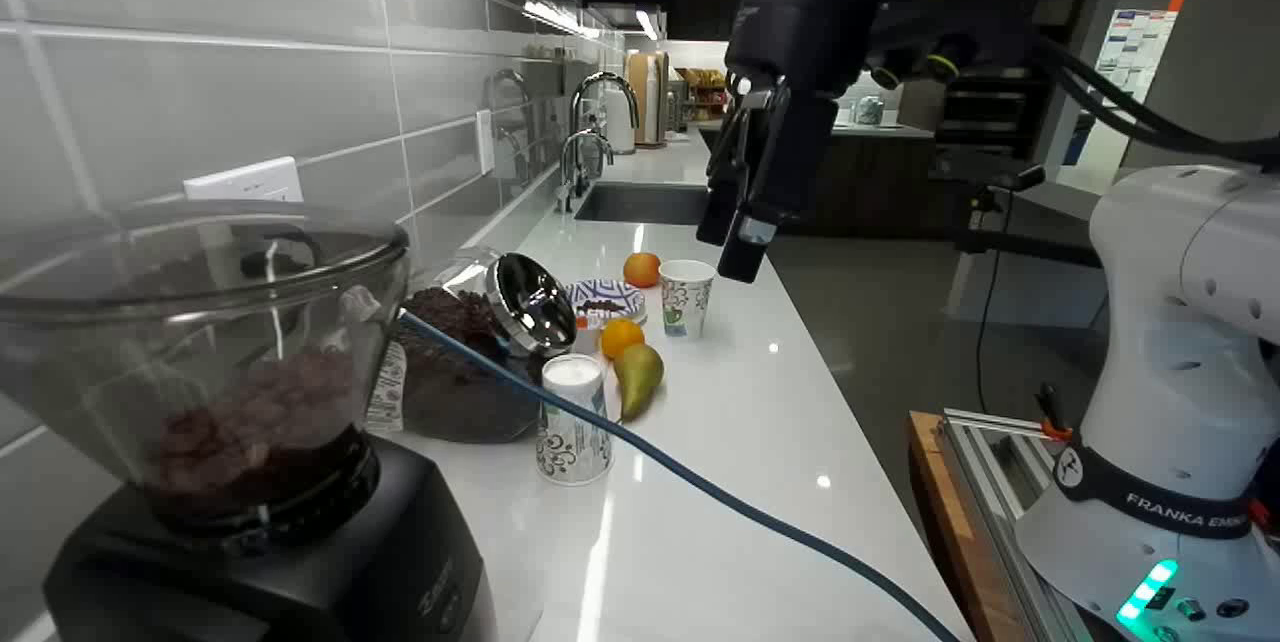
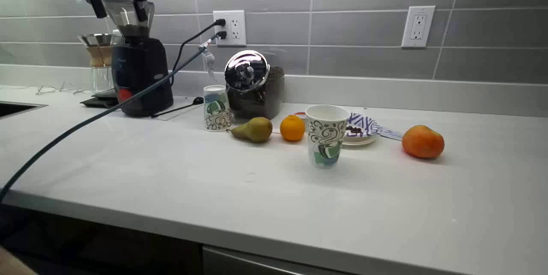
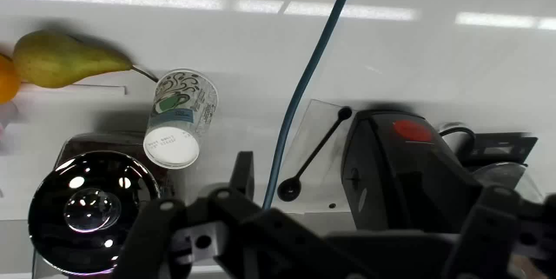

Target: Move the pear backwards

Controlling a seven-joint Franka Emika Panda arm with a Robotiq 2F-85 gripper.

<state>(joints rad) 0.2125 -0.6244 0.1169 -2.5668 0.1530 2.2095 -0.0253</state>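
Observation:
The green-yellow pear (image 1: pixel 640 380) lies on its side on the white counter in both exterior views (image 2: pixel 257 130). A small orange (image 2: pixel 293 128) is beside its wide end. Its stem points at an upside-down paper cup (image 2: pixel 217 110). In the wrist view the pear (image 3: pixel 65 59) is at the upper left, its stem end at the cup (image 3: pixel 182 105). My gripper (image 2: pixel 120 10) is high above the counter, on the grinder side of the pear. It also shows in an exterior view (image 1: pixel 728 240). Its fingers are apart and hold nothing. The wrist view shows the fingers at the bottom (image 3: pixel 360 174).
A blue cable (image 2: pixel 98 116) hangs from the wall outlet across the counter, between grinder (image 2: pixel 139 73) and cup. A jar with a shiny lid (image 2: pixel 257 99) leans behind the pear. An upright cup (image 2: pixel 327 136), a patterned plate (image 2: pixel 358 141) and a red-orange fruit (image 2: pixel 423 141) stand beyond the orange.

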